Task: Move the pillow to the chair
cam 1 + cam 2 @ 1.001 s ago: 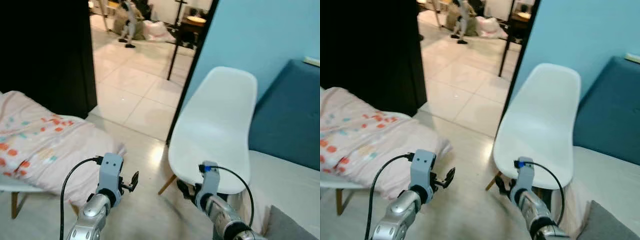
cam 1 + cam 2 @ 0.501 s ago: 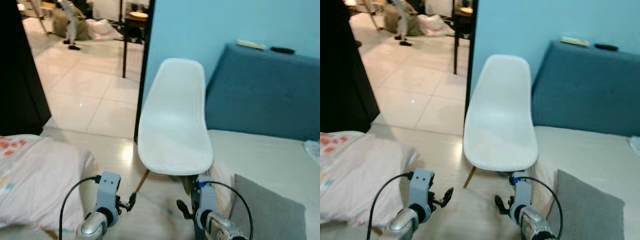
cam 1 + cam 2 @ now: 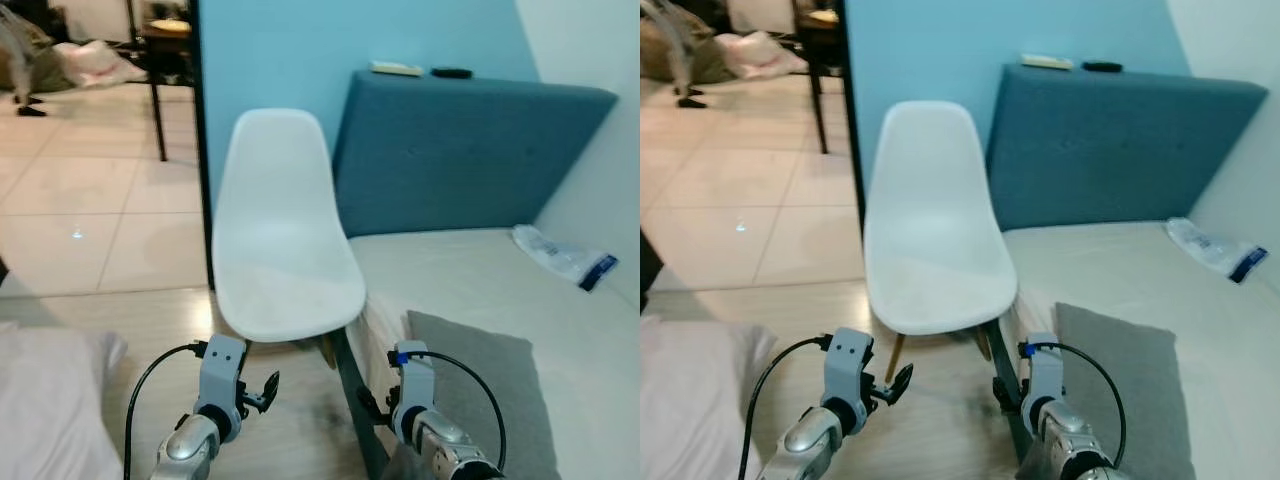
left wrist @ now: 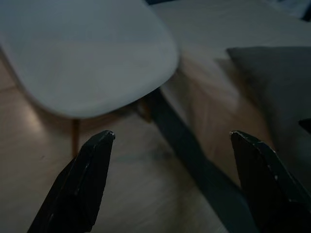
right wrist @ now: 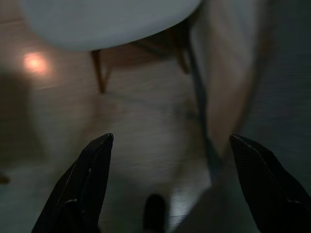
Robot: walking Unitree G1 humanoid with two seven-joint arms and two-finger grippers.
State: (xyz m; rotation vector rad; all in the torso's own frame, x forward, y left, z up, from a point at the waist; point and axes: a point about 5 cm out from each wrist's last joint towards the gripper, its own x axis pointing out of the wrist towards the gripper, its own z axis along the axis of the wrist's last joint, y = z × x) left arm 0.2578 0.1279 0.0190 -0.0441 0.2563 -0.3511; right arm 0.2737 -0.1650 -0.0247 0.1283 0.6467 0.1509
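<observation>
I'm looking at the pillow (image 3: 480, 385) on the bed (image 3: 470, 270) — flat, plain gray, rectangular, lying just right of the white chair (image 3: 280, 240), whose seat has nothing on it. Left gripper (image 3: 262, 385) hangs low over the floor in front of the chair, right gripper (image 3: 370, 405) by the bed's edge — both spread wide, holding nothing.

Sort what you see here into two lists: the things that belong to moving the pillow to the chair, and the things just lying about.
Belongs to the job:
grey pillow on the bed
white chair, seat bare
left gripper, open
right gripper, open

Just lying about:
plastic packet on the bed
two small items on the blue headboard
pale bedding at the robot's left
</observation>
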